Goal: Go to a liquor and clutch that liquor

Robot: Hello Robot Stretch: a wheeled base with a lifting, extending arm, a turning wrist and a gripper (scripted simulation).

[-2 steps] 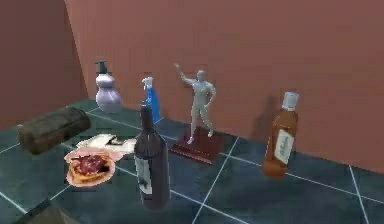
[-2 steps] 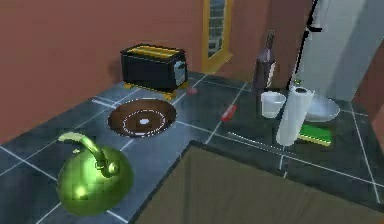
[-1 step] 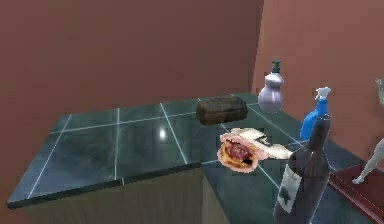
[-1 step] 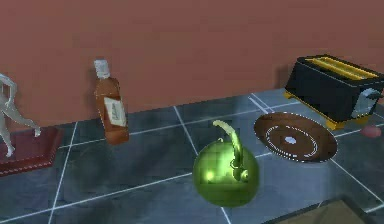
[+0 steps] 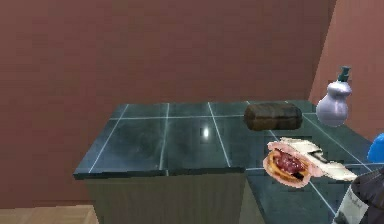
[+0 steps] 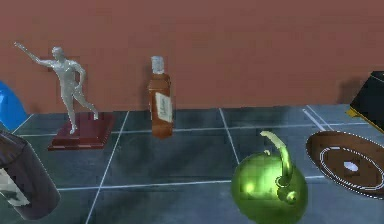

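standing in arm side view: liquor (image 6: 160, 98); forward view, maybe bread (image 5: 272, 116).

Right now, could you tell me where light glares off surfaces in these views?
In the forward view, a bright glare spot sits on the dark tiled countertop; in the arm side view, highlights gleam on the green kettle and the silver statue, while the liquor bottle stands evenly lit.
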